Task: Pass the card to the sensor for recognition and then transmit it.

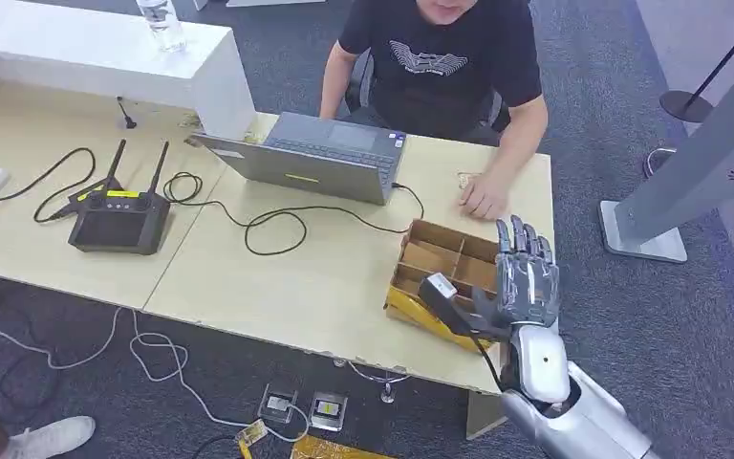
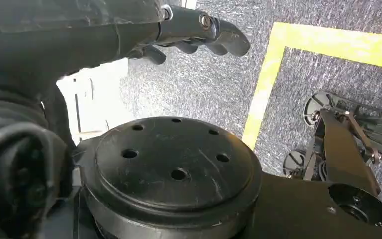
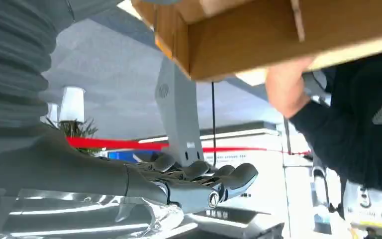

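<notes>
Bench (image 1: 277, 287): a pale wooden top filled the left and middle of the head view, with grey carpet around it.
Person (image 1: 444, 57): sat at the far side in a dark printed shirt, one hand (image 1: 484, 198) resting on the bench just beyond the box.
Grey stand (image 1: 698, 163): stood on the carpet to the right of the bench, leaning column on a flat base.
White block (image 1: 105, 53): lay at the far left of the bench with a clear bottle (image 1: 161, 21) on top.
Laptop (image 1: 320, 158): open, in front of the person, its cable looping across the bench.
Black controller (image 1: 119, 220): sat to the left with two antennas raised.
Cardboard box (image 1: 444, 268): a divided tray at the near right corner of the bench; a small dark camera with a white label (image 1: 440, 292), mounted on my right wrist, hung over its near edge, a cable trailing from it.
Right hand (image 1: 528, 277): raised at the box's right side, fingers straight, spread and holding nothing.
Left hand (image 2: 199, 35): hung over the carpet near a yellow floor line, fingers open and nearly straight, nothing in them.
Card: I could not tell where it was.
</notes>
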{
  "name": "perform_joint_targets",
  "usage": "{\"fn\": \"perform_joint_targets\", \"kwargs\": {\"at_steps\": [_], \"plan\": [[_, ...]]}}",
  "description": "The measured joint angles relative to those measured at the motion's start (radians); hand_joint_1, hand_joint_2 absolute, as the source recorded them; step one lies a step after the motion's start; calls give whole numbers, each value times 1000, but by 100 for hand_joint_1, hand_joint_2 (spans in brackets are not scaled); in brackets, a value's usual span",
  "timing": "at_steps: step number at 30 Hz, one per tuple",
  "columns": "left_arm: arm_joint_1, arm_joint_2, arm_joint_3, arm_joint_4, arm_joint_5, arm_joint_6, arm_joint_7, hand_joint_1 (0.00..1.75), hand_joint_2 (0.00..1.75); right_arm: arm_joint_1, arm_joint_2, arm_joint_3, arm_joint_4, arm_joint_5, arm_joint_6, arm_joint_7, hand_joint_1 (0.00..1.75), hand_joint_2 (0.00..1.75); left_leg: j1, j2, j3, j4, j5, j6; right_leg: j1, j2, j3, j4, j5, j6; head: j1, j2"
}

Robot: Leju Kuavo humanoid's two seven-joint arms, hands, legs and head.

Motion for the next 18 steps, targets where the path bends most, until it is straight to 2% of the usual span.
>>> {"fn": "perform_joint_targets", "kwargs": {"at_steps": [4,12,18], "plan": [[0,-1,0,0,0,6,0,0,0,-30,-17,-5,-20,16,-3,0,0,175,0,0,0,0,0,0,0,0,0,0,0,0,0,0],[1,-4,0,0,10,14,0,0,0,-36,-35,-16,-72,-40,29,0,0,175,0,0,0,0,0,0,0,0,0,0,0,0,0,0],[1,-8,0,0,13,14,0,0,0,-9,-45,-17,-121,-71,80,0,0,175,0,0,0,0,0,0,0,0,0,0,0,0,0,0]]}}
